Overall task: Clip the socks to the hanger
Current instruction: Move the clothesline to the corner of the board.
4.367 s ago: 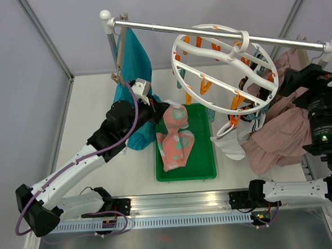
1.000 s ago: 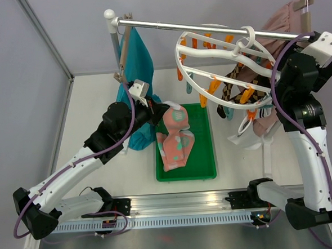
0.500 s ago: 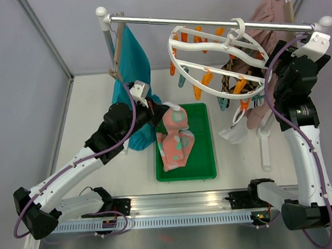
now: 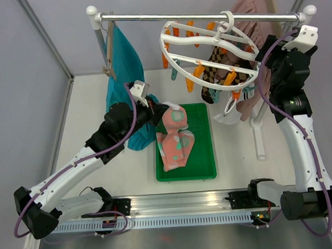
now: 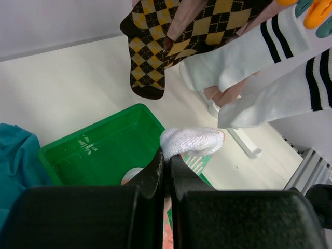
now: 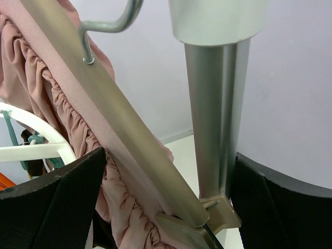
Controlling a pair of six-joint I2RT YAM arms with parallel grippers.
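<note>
The hanger (image 4: 206, 40), a round white ring with orange and teal clips, hangs from the rack's rail (image 4: 165, 15). Argyle socks (image 4: 217, 79) (image 5: 150, 57) and white striped socks (image 4: 228, 112) (image 5: 259, 57) are clipped to it. My left gripper (image 4: 160, 110) (image 5: 166, 161) is shut on a pink patched sock (image 4: 176, 119) with a white toe (image 5: 192, 141), held over the green tray (image 4: 204, 156). Another pink sock (image 4: 176, 149) lies in the tray. My right gripper (image 4: 271, 53) (image 6: 166, 207) is raised and open, straddling the rack's right post (image 6: 218, 104) and a slim hanger's bar (image 6: 119, 119).
A teal garment (image 4: 120, 59) hangs at the rail's left end, beside my left arm. A dusty-pink skirt (image 6: 62, 104) (image 4: 249, 3) hangs on the slim hanger at the right end. The rack's foot (image 4: 260, 147) rests on the table, right of the tray.
The rack, with ring, socks and garments, has shifted left and toward the back. My right arm moved with it at the post. The left arm and its sock stayed still.
</note>
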